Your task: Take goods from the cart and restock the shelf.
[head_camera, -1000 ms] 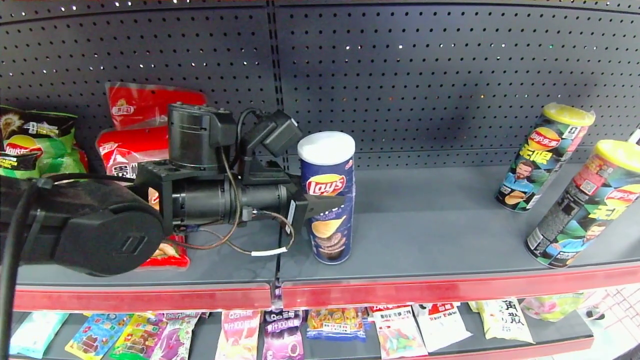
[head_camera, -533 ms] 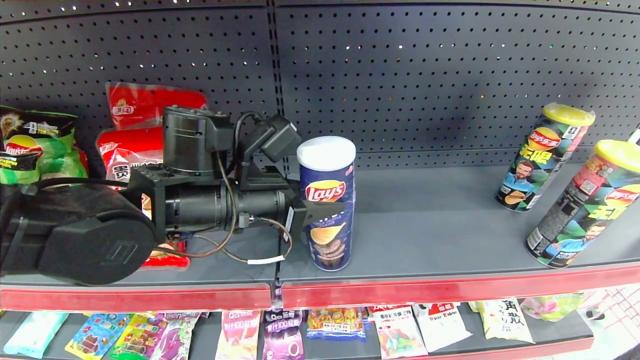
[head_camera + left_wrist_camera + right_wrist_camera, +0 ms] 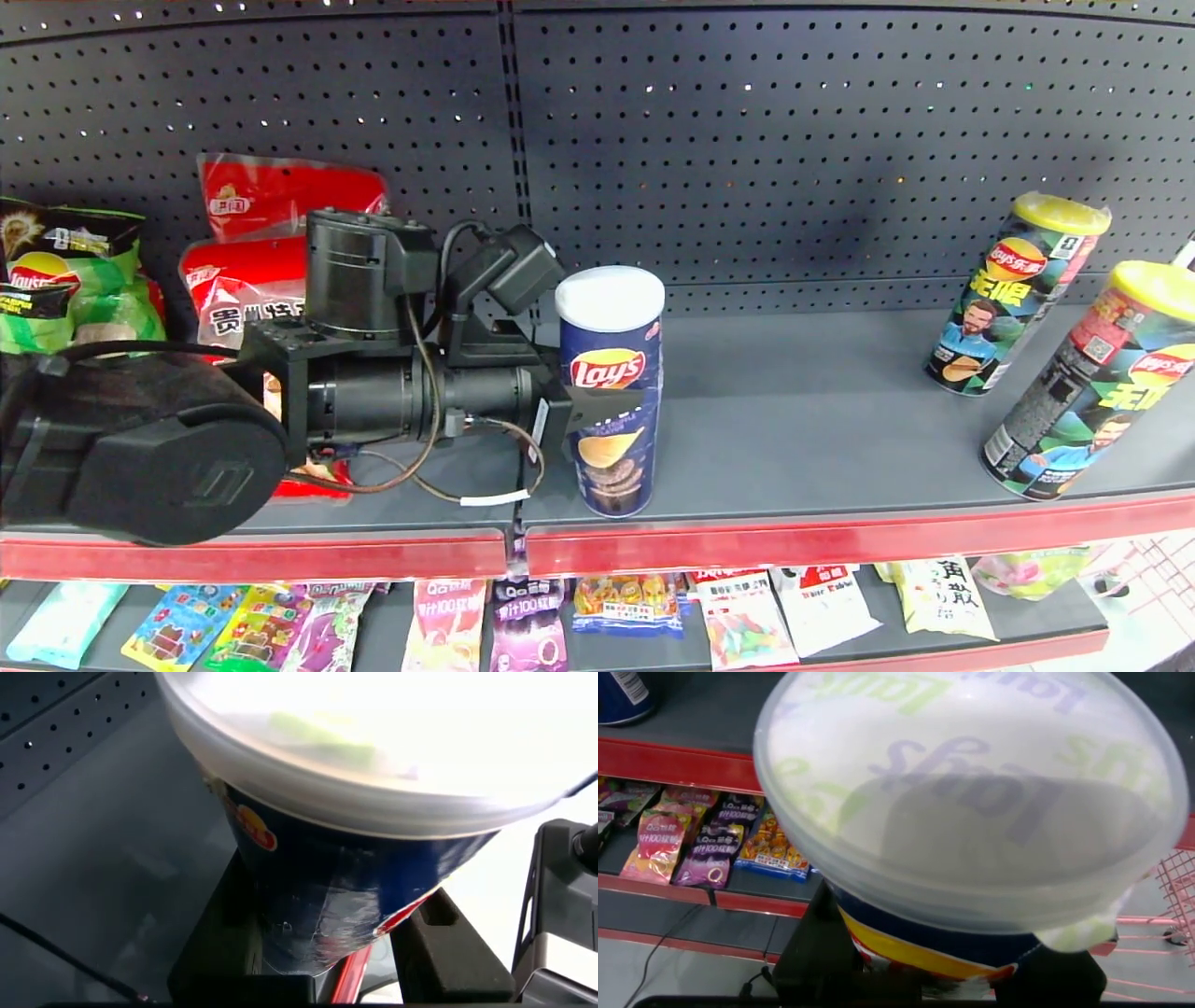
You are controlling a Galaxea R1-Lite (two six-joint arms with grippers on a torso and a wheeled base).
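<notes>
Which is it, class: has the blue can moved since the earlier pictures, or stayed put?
Yes. The blue can, held by the left hand, has dropped: its base now sits nearer the red shelf edge.

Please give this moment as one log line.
left hand shut on blue can, upright at shelf front | right hand shut on second can

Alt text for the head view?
The left gripper clamps an upright white-lidded blue chip can at the front edge of the grey shelf. Yellow-lidded cans sit to its right, red and green snack bags to its left.
</notes>
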